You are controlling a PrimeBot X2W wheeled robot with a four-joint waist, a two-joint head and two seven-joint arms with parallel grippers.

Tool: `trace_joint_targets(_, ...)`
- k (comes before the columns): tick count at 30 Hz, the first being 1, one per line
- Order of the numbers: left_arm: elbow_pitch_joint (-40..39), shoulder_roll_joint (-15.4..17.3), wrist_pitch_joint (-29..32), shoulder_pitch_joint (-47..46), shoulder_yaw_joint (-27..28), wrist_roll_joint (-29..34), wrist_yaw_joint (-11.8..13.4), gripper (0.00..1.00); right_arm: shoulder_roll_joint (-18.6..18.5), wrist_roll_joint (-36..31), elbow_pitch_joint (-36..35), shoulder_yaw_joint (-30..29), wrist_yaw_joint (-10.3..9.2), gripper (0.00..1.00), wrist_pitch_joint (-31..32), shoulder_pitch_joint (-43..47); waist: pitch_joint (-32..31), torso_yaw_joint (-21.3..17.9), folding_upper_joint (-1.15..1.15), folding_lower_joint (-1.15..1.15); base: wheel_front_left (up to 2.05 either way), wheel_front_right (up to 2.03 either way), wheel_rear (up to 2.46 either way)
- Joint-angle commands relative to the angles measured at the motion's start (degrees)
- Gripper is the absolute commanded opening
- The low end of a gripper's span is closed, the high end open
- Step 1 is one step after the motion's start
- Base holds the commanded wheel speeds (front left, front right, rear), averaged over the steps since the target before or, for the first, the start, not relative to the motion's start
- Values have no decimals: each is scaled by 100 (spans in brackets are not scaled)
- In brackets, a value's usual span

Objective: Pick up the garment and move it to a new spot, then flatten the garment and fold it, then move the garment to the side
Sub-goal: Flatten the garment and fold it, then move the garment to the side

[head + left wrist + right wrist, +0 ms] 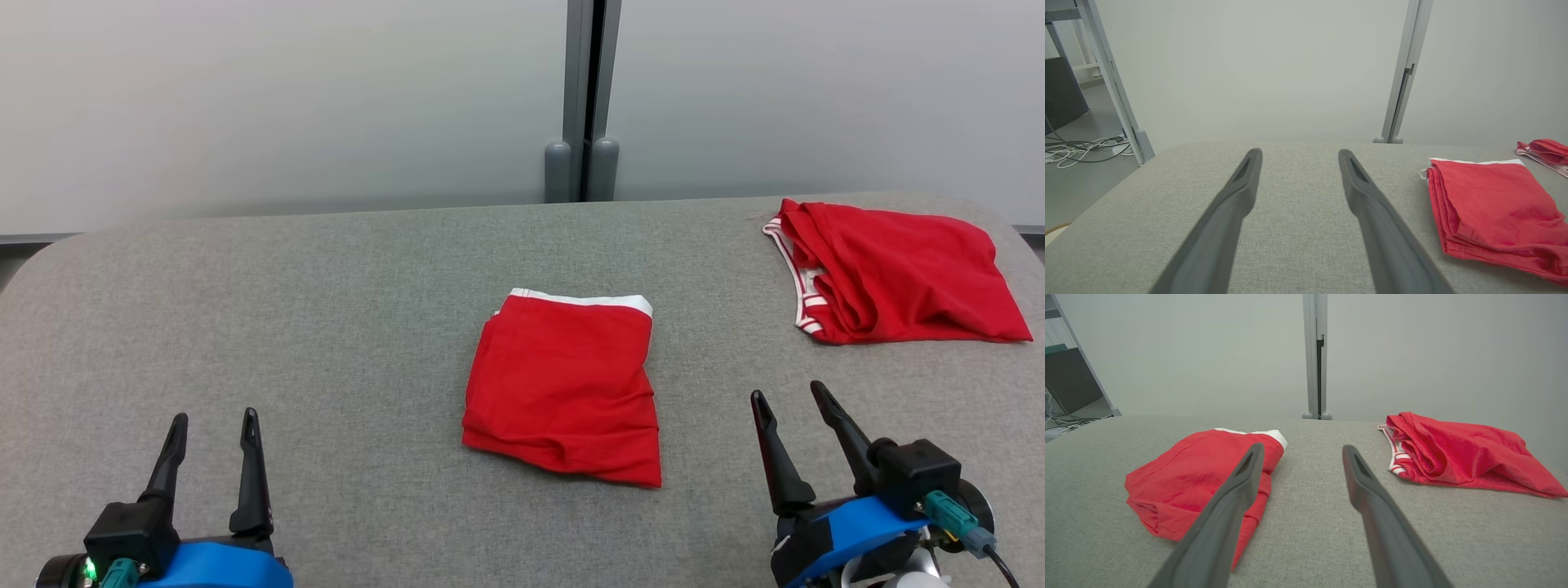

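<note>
Left gripper (214,418) nearest, low left: fingers spread, holding nothing. Right gripper (789,394) low right: fingers spread, holding nothing. Beyond and between them: garment (563,392), red, folded, mid-table (326,327). Far right: second garment (898,278), red, rumpled.

Left gripper (214,414) with two long, tapering dark fingers (251,474) on a black block (131,531), blue wrist housing (220,565), teal plug (121,573) and small green light (91,569), right gripper (788,389) alike, blue housing (865,523), teal connector (951,510) trailing a black cable (1000,563)
</note>
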Motion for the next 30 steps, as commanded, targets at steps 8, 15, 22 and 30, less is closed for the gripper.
trace_joint_targets(8, -49, 46, 18, -15, -6, -58, 85, 100, 3, 59, 145, 38, 1, 100, -8, -25, 9, -9, 0, 0, 0, 0, 0)
trace_joint_targets(15, -77, 54, -25, -165, -10, -88, 149, 100, 3, -80, 421, 279, 1, 100, 96, -979, 215, -1, 0, 0, 0, 0, 0)
trace_joint_targets(22, -44, 25, -106, -399, -102, -107, 186, 100, -12, -106, 1278, 601, 1, 100, 510, -2287, 556, 153, 0, 0, 0, 0, 0)
trace_joint_targets(30, 136, -15, -290, -676, -184, -150, 207, 100, -4, -82, 2651, 802, 1, 100, 654, -2828, 952, 313, 0, 0, 0, 0, 0)
